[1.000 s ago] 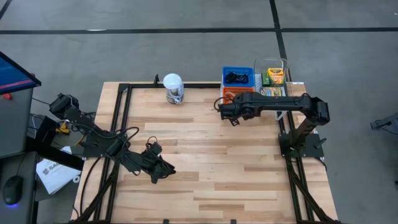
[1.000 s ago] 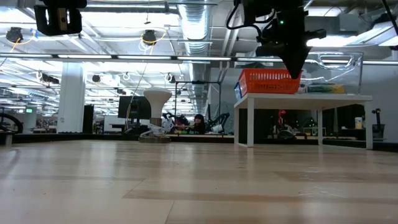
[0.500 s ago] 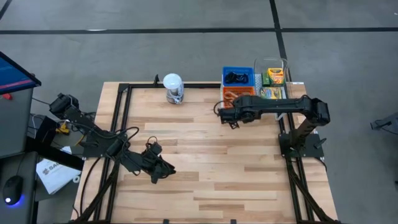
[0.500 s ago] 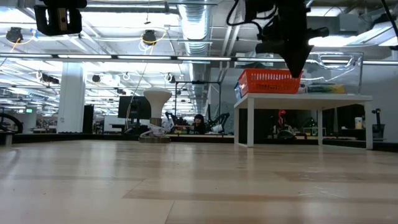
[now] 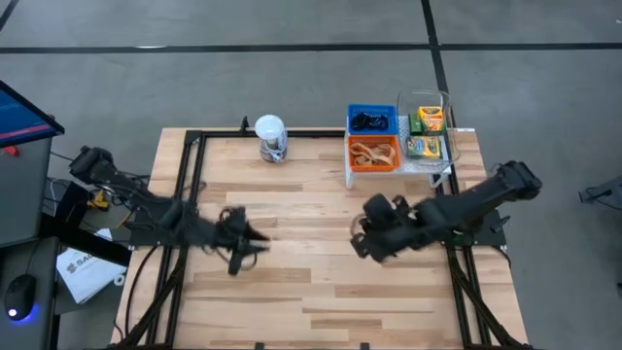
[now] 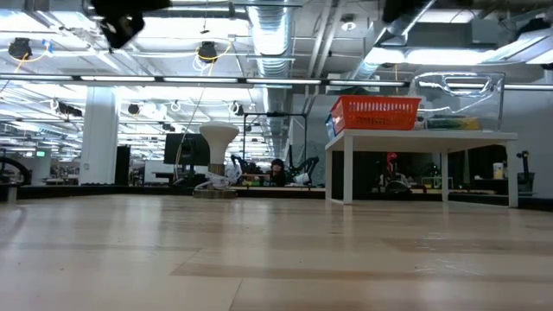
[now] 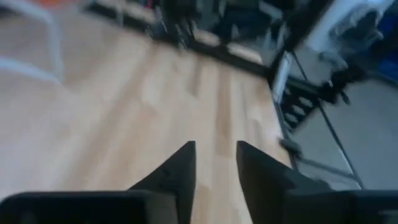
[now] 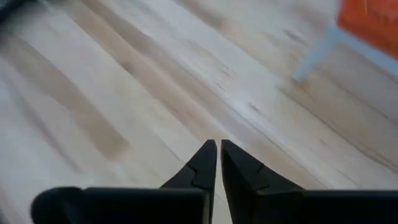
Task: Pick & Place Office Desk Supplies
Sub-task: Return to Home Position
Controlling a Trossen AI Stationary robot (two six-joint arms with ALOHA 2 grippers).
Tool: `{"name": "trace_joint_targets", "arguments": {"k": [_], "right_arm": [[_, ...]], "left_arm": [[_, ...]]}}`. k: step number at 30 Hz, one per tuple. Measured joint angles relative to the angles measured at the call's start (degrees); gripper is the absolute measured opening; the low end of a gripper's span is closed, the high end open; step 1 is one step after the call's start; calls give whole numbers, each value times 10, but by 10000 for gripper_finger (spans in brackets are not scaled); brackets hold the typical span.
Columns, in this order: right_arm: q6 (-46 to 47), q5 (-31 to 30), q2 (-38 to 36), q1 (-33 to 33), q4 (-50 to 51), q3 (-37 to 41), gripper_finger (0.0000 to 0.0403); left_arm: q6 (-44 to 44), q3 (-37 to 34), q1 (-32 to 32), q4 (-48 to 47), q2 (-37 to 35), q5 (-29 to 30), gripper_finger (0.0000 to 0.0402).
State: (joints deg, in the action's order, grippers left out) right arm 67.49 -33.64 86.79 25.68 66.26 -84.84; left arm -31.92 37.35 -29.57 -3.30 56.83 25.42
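In the high view, two yellow-and-green crayon boxes [image 5: 426,121] [image 5: 424,147] lie in a clear bin on the white shelf. Tan rubber bands [image 5: 371,154] lie in the orange bin [image 6: 374,113], and black clips [image 5: 369,122] lie in the blue bin. My right gripper [image 5: 363,240] [image 8: 218,144] hangs shut over bare wood in front of the shelf and holds nothing. My left gripper [image 5: 245,240] [image 7: 216,146] is over the table's middle left, slightly open and empty.
A white lamp stands near the far edge, left of the white shelf [image 6: 423,136]. Black frame rails [image 5: 194,185] run along the table's left, right and far sides. Bare wood [image 5: 311,282] lies between and in front of both grippers.
My right gripper has drawn back from over the orange bin toward the table's near edge, and it now hangs over the wood in front of the shelf. My left gripper has moved a little toward the far edge.
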Motion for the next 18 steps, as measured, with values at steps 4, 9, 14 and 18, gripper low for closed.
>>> {"name": "trace_joint_targets", "arguments": {"k": [4, 9, 14, 18], "right_arm": [[61, -119, -20, 80, -31, -1, 20], [169, -179, -22, 133, -16, 0, 14], [225, -220, -22, 148, -23, 0, 13], [254, -255, -22, 157, -25, 0, 12]], "left_arm": [[88, -86, 145, 135, -35, -144, 69], [111, -170, 323, 220, -77, -343, 17], [149, -231, 318, 199, -187, -354, 3], [154, -291, 284, 179, -300, -297, 5]]}}
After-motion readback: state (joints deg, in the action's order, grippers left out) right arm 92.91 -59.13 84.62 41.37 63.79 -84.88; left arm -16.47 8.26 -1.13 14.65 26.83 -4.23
